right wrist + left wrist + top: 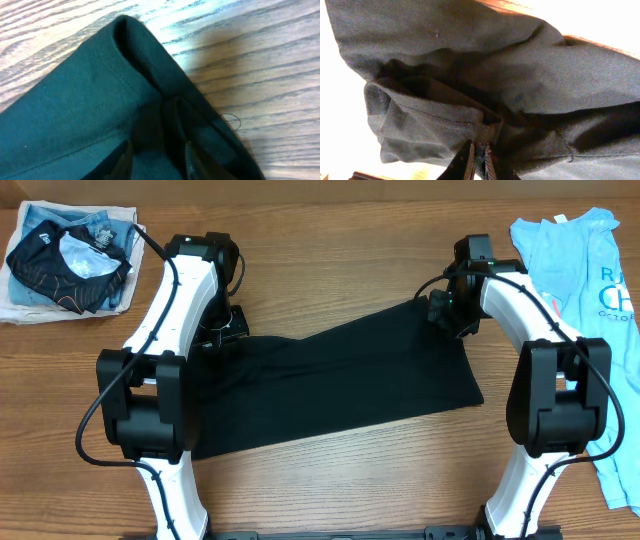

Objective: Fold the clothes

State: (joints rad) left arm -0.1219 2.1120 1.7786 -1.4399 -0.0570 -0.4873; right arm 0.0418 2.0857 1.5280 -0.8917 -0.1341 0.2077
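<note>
Left end effector: I see it pinched narrow, with a bunch of the black shirt caught between its fingertips.
Cloth at the left end effector: a hemmed, stitched edge lies rumpled just ahead of the fingertips, and more folds pile up beyond it.
Right end effector: I see it partly apart, with its fingers on either side of a fold at the shirt's corner. I cannot tell whether they press the cloth.
Cloth at the right end effector: the corner runs forward from the fingers to a rounded, doubled tip, with bare tabletop beyond and beside it.
Black shirt: it lies flat on the tabletop as a long folded band that spans from one end effector to the other.
Blue shirt: it is spread flat on the outer side of the right end effector, away from the black shirt and apart from it.
Dark garment with orange lines: it is heaped on pale cloth on the outer side of the left end effector, well apart from it.
</note>
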